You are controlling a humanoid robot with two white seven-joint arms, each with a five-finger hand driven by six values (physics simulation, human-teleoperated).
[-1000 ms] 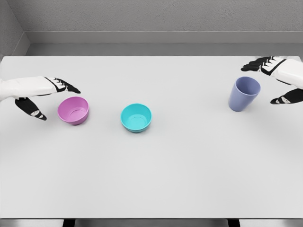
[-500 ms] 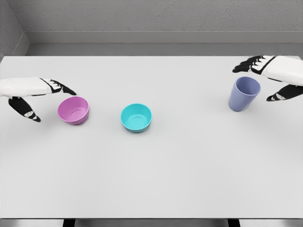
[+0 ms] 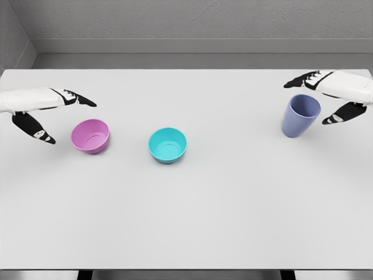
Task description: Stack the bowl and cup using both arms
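Note:
A pink bowl (image 3: 90,136) stands upright on the left of the white table (image 3: 192,210). Just right of it sits a teal bowl (image 3: 168,144), also upright. A lavender cup (image 3: 301,115) stands at the far right, upright. My left hand (image 3: 61,116) hovers left of and a little above the pink bowl, fingers spread, thumb hanging below, holding nothing. My right hand (image 3: 319,100) hangs over the cup's right side, fingers stretched above the rim and thumb beside the wall, apart from it.
The grey back wall (image 3: 186,23) runs behind the table's far edge. The table's front edge lies at the bottom of the view.
The left hand has risen and drawn slightly back from the pink bowl. The right hand has shifted left and up, closer over the cup. Bowls and cup have not moved.

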